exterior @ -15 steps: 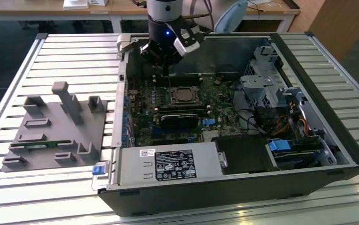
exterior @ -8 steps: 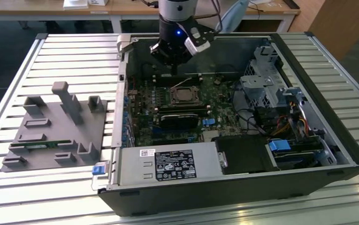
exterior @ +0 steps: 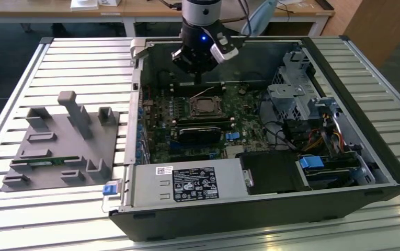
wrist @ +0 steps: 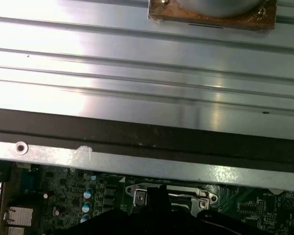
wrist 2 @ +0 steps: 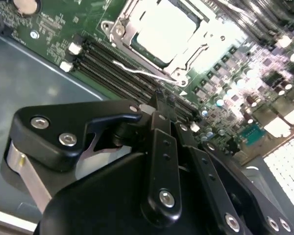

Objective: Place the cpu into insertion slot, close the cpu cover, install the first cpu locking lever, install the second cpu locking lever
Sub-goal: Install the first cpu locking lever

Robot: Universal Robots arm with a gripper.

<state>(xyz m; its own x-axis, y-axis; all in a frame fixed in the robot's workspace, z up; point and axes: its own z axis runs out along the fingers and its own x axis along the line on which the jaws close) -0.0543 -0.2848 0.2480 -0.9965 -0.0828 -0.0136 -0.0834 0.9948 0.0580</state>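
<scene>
Above the far edge of the motherboard, inside the open computer case, the gripper is held pointing down, just beyond the insertion slot. In the second wrist view the jaws are seen drawn together into a narrow tip, with nothing visibly held between them. The tip hangs near a thin wire locking lever that sticks out from the socket's side; whether it is touched cannot be told. The cpu is seated in the slot, its pale metal top framed by the cpu cover, which lies flat over it. The case rests on a counter of ribbed metal slats. A grey fixture block stands at the exterior view's left of the case. Wooden desks are seen behind.
</scene>
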